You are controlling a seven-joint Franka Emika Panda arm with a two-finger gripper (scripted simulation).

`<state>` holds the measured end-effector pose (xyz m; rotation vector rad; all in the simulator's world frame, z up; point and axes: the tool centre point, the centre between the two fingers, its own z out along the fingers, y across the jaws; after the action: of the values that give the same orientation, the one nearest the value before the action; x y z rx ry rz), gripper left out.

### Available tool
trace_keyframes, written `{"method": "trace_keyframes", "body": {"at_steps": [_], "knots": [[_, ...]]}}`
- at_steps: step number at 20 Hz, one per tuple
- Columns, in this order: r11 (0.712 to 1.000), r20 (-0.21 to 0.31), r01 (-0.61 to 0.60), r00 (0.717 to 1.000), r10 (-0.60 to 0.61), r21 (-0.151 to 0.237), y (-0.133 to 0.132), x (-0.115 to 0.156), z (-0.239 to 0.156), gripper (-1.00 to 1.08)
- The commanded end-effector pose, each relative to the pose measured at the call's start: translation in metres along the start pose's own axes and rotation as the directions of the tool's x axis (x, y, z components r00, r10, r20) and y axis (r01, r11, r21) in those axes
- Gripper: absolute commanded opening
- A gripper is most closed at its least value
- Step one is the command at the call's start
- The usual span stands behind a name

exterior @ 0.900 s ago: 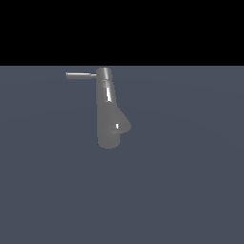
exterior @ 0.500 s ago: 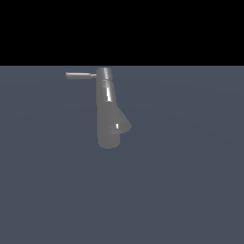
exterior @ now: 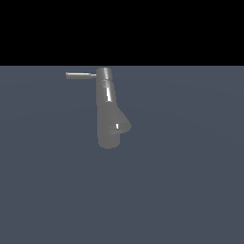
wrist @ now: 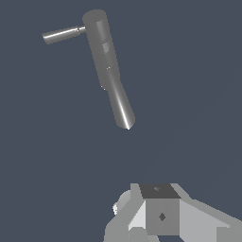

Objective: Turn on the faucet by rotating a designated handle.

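The faucet (exterior: 106,114) is a glossy grey tapered cylinder standing on the dark floor, with a stubby spout (exterior: 122,126) low on the side toward the exterior view's right. The handle (exterior: 80,75), a thin grey rod, sticks out level from the round cap toward the exterior view's left. The wrist view shows the faucet (wrist: 107,61), its handle (wrist: 61,34) and my white gripper (wrist: 159,190). The fingertips read as one block with no gap between them, well apart from the faucet and holding nothing. No part of the arm shows in the exterior view.
A plain blue-grey floor (exterior: 190,190) surrounds the faucet, with black background above its far edge. No other objects show.
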<state>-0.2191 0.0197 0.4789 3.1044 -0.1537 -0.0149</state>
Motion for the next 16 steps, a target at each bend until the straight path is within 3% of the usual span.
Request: {"method": "trace_keyframes", "body": {"at_steps": [1,8,16], "knots": [[0.999,0.001,-0.045,0.999,0.045,-0.007,-0.004,0.012,0.001,-1.00],[0.981,-0.002,-0.192,0.981,0.192,-0.030,-0.017,0.051,0.008,-1.00],[0.934,-0.012,-0.353,0.935,0.353,-0.049,-0.036,0.096,0.022,-1.00]]}}
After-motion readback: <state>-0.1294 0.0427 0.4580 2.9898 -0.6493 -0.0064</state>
